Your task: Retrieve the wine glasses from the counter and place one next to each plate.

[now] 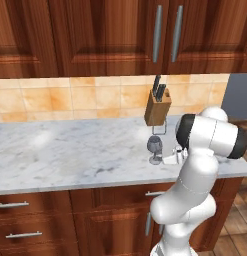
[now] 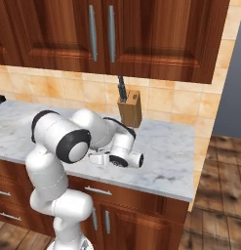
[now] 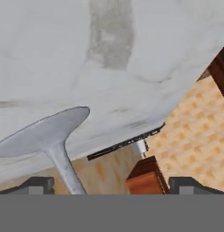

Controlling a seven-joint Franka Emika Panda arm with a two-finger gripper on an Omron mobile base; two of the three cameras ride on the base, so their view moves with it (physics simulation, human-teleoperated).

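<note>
Pincer (image 3: 109,185) jaws stand wide apart and hold nothing, their 2 dark tips flanking the thin stem of a wine glass (image 1: 154,148), with the stem much closer to one tip than the other and the round foot looming just ahead in the hand view. The glass stands upright on the counter (image 1: 70,150), just in front of the wooden knife block (image 1: 158,109) by the tan tiles, and the white arm reaches low across the stone toward it. Because the stem sits off-centre, a closing jaw is likely to strike it on 1 side first and tip or skid the glass before the grip forms. Such a thin, smooth stem could also slip or swing once lifted. A clumsy lift might knock the bowl into the knife block right behind it.
</note>
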